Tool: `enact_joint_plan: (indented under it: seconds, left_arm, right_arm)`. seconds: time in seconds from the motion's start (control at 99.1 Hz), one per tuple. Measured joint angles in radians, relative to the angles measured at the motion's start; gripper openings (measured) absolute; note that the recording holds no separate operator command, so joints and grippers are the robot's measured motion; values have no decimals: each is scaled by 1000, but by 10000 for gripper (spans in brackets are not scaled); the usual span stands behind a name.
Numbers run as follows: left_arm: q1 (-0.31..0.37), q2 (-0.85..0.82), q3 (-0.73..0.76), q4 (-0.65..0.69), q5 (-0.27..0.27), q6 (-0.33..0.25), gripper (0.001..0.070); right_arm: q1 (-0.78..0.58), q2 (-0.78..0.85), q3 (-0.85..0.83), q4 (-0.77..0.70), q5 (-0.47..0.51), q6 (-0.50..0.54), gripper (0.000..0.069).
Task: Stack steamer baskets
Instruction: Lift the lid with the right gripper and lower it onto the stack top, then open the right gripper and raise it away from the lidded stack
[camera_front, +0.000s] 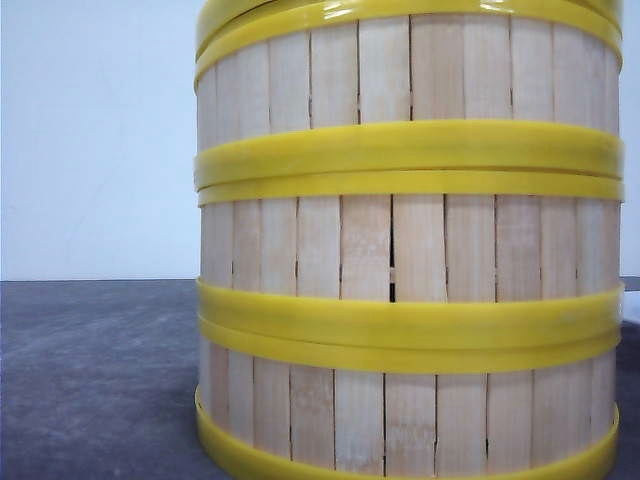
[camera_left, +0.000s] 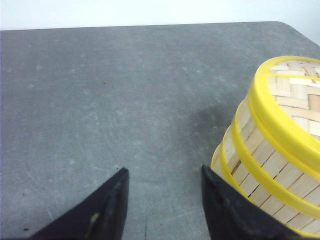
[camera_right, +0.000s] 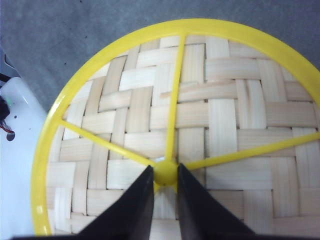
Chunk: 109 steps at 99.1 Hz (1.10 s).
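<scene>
The steamer baskets (camera_front: 410, 250) stand stacked in one column close to the front camera, with three bands of pale slats showing between yellow rings. In the left wrist view the stack (camera_left: 275, 150) stands beside my left gripper (camera_left: 164, 169), which is open over bare table with one finger (camera_left: 225, 210) close to the bottom rings. From above, the right wrist view shows the stack's woven lid with its yellow spokes. My right gripper (camera_right: 164, 167) is shut on that lid's yellow centre hub (camera_right: 165, 173). Neither arm shows in the front view.
The table (camera_left: 100, 100) is dark grey, with its far edge and a rounded corner (camera_left: 285, 25) against a white wall. A white machine part (camera_right: 15, 150) sits just beside the stack in the right wrist view.
</scene>
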Motion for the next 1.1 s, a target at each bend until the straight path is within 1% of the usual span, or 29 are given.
enact_joint_plan:
  seconds: [0.172, 0.212, 0.293, 0.333, 0.393, 0.474, 0.535, 0.615, 0.737, 0.888, 0.969, 1.1]
  left_arm:
    - [0, 0, 0, 0, 0, 0, 268]
    - [0, 0, 0, 0, 0, 0, 268]
    - [0, 0, 0, 0, 0, 0, 268]
    - [0, 0, 0, 0, 0, 0, 268]
    - [0, 0, 0, 0, 0, 0, 268]
    - [0, 0, 0, 0, 0, 0, 268]
    - [0, 0, 0, 0, 0, 0, 268]
    - [0, 0, 0, 0, 0, 0, 268]
    - [0, 0, 0, 0, 0, 0, 268]
    - [0, 0, 0, 0, 0, 0, 268]
    - [0, 0, 0, 4, 0, 0, 268]
    - [0, 0, 0, 5, 0, 0, 268]
  right_arm:
    - [1, 2, 0, 1, 0, 0, 60]
    - [1, 2, 0, 1, 0, 0, 87]
    - [6, 2, 0, 3, -11, 0, 182]
    - [8, 2, 0, 4, -15, 0, 218]
    - [9, 0, 0, 6, -16, 0, 245]
    - [9, -5, 0, 25, 5, 0, 258]
    - [9, -20, 5, 30, 55, 0, 262]
    - [9, -60, 29, 31, 149, 1, 263]
    - [9, -167, 70, 46, 330, 14, 263]
    - [12, -317, 72, 21, 526, 71, 263]
    - [22, -383, 70, 9, 598, 104, 263]
    - [40, -484, 23, -38, 685, 154, 263]
